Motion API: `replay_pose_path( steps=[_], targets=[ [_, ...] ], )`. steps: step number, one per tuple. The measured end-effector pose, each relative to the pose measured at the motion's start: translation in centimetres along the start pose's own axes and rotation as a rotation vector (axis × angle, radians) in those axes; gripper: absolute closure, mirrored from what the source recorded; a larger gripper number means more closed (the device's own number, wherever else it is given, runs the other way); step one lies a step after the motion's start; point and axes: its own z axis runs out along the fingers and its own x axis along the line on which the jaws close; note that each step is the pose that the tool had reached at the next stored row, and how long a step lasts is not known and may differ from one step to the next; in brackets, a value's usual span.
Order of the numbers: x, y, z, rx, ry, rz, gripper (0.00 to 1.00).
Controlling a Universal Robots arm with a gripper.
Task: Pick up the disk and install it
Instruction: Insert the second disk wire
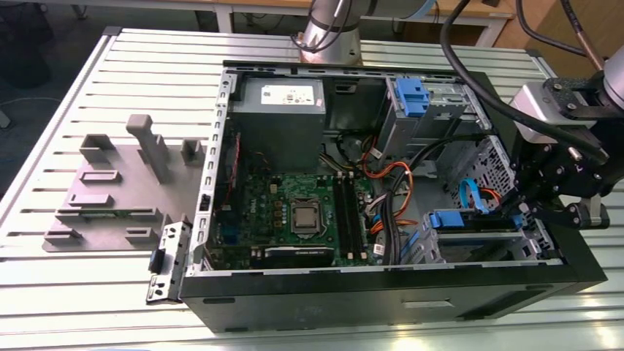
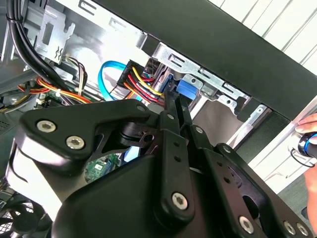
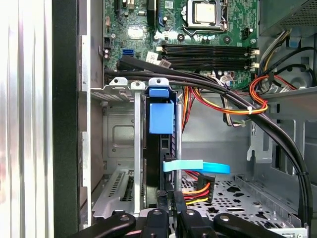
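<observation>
The disk [image 3: 159, 148] stands on edge in the drive bay at the case's front corner, and its blue carrier tab [image 3: 161, 116] shows at the bay's rim. The same tab [image 1: 451, 219] sits low in the case at the exterior view's right, and it also appears as the blue tab [image 2: 185, 89] past my fingertips. My gripper [image 3: 172, 210] is shut, its fingers [image 2: 171, 116] pressed together, with the tips right at the disk's cable end. I see nothing between the fingers. A light-blue data cable [image 3: 198, 167] and a red-yellow power plug [image 3: 198, 191] meet the disk there.
The open computer case [image 1: 390, 296] lies on a slatted table [image 1: 58, 292]. Inside are the motherboard [image 1: 297, 216], a grey power supply [image 1: 278, 110], a blue bracket [image 1: 411, 95] in the upper bay and thick black cables [image 3: 237, 106]. A grey fixture [image 1: 117, 190] stands beside the case. A person's hand [image 2: 308, 124] is outside it.
</observation>
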Motion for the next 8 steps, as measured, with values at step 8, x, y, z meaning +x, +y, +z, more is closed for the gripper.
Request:
replay_pose_path(
  steps=[8],
  targets=[
    [0.00,-0.02,0.00,0.0000,-0.0001,0.000,0.83]
  ],
)
